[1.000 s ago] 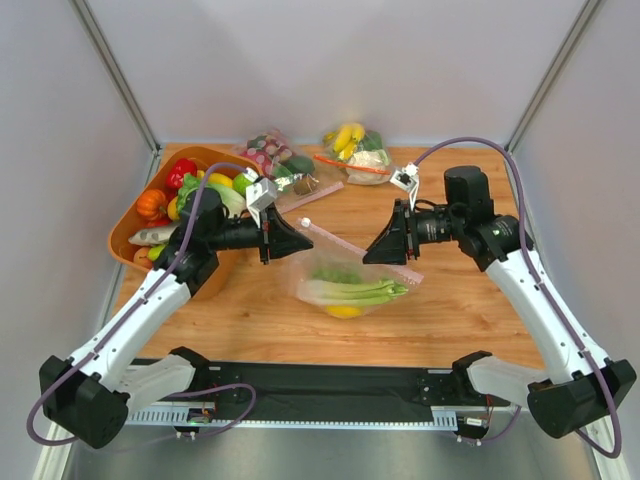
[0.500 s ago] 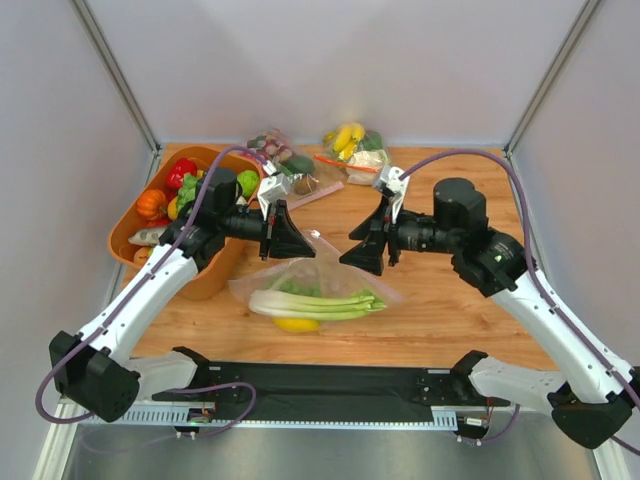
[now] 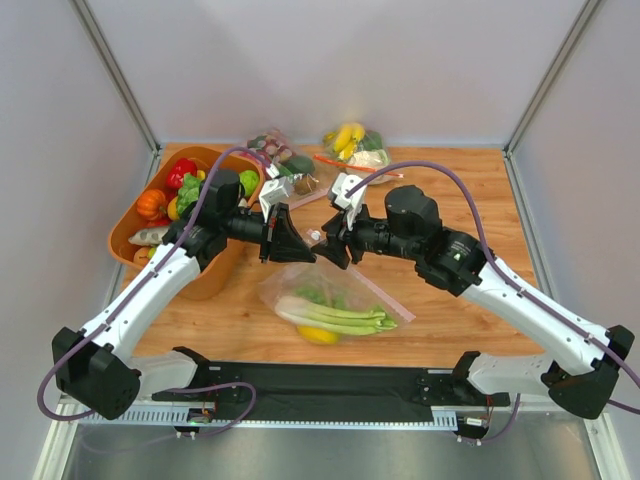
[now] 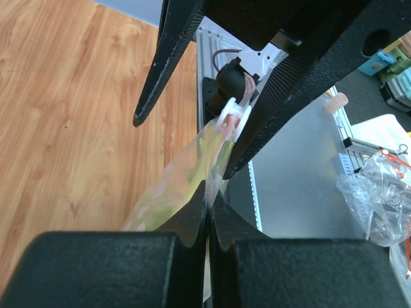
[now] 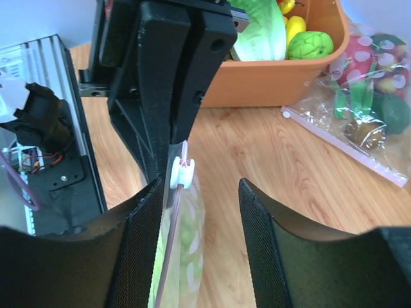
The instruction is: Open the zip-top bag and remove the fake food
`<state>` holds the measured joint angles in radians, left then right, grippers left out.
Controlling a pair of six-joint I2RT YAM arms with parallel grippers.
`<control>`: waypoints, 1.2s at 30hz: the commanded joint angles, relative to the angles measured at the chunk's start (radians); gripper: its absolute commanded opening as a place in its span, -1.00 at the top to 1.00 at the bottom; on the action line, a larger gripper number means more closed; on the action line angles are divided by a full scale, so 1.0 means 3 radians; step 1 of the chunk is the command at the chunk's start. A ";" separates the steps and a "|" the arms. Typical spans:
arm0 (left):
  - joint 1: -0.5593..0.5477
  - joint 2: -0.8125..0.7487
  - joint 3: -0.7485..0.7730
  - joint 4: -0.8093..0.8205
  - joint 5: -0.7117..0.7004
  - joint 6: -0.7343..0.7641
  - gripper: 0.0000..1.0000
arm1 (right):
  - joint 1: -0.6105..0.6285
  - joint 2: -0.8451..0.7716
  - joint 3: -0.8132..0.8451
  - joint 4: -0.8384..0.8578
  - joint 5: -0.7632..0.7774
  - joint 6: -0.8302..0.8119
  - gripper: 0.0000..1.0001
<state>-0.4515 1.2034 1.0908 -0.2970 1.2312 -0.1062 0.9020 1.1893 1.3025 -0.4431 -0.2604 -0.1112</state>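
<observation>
The zip-top bag (image 3: 335,300) is clear film with a pink zip strip (image 3: 375,295) and a white slider (image 5: 182,173). Through it show a pale-green stalk (image 3: 340,315), a yellow lemon-like piece (image 3: 318,335) and what looks like a bunch of green grapes (image 3: 320,295), though the film blurs them. The left gripper (image 3: 300,247) is closed, pinching the bag's upper corner flat between its fingers (image 4: 192,215). The bag hangs from that pinch, and its filled body rests on the table (image 3: 450,190) below and nearer than both grippers. The right gripper (image 3: 328,248) faces the left one tip to tip with its jaws apart. The slider sits in that gap, close against one finger (image 5: 144,212), and nothing is clamped. The zip strip runs from the slider away and down toward the right gripper's side. The stalk lies roughly across the table, white base under the left gripper and leafy end under the right arm. An orange tub (image 3: 212,280) of produce sits just behind the left gripper's wrist. Two other bags (image 3: 285,160) (image 3: 355,150) lie beyond both grippers at the far edge, and bare wood stretches to the right arm's outer side.
</observation>
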 commanded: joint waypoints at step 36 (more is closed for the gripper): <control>0.0007 -0.0151 -0.0047 0.0131 -0.0075 0.0042 1.00 | 0.0015 -0.0073 0.0163 -0.0159 0.0004 -0.0243 0.99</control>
<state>-0.4519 1.1992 1.0779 -0.2951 1.1976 -0.1078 0.9020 1.1950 1.3365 -0.4370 -0.2874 -0.1524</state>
